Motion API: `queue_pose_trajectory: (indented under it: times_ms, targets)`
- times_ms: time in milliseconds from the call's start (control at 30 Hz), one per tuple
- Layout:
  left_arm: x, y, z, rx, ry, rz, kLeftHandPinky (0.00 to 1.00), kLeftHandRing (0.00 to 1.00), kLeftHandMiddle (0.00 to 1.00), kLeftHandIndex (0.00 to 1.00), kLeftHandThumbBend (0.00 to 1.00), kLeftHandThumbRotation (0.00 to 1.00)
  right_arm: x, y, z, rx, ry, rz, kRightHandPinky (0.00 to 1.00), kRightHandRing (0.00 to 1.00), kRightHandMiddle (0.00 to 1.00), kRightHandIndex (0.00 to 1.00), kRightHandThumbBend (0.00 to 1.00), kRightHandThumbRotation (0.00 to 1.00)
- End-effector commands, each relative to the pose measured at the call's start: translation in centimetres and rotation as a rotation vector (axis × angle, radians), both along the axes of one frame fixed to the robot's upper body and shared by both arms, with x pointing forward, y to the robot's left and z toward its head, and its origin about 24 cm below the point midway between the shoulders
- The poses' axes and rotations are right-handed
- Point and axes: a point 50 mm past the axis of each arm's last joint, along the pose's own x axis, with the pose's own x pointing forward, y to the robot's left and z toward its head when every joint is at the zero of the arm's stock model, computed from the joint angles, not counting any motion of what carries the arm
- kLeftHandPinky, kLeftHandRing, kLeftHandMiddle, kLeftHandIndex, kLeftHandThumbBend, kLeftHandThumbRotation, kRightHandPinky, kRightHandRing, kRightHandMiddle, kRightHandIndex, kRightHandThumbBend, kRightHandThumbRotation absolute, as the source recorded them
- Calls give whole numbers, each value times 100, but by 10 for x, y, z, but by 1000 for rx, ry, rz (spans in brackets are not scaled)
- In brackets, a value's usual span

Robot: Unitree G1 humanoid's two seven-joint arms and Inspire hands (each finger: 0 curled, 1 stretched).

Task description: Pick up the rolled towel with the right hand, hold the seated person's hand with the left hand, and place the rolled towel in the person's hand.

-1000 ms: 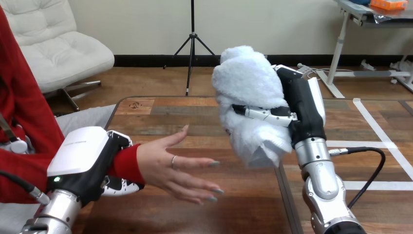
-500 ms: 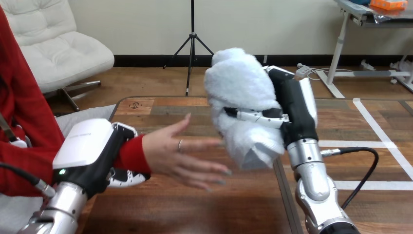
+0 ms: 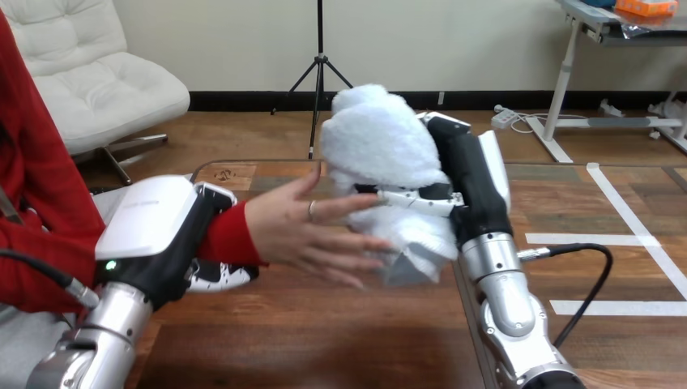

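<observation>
My bench [image 3: 324, 324] is a top of brown wooden boards with a dark rim and a rounded far-left corner. White tape stripes [image 3: 624, 308] lie flat on its right part, one running away from me and others across. A narrow dark seam [image 3: 462, 292] runs front to back. My left robot hand [image 3: 154, 235] sits low over the near-left boards. Whether its fingers touch them, I cannot tell.

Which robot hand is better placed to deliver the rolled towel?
Right: the right robot hand grips the rolled towel at the person's hand; the left robot hand clasps the person's wrist.
</observation>
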Motion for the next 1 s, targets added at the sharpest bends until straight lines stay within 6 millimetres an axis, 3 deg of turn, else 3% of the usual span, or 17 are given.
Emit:
queue_pose_trajectory:
  times_ms: [0, 967]
  targets:
    - [14, -15, 43, -23, -218, -77, 25, 28, 32, 33, 66, 0, 7, 14, 30, 23, -143, 52, 23, 28, 35, 41, 78, 0]
    - [17, -16, 40, -28, -201, -74, 24, 27, 32, 33, 66, 0, -8, 37, 27, 32, -172, 155, 23, 28, 35, 40, 78, 0]
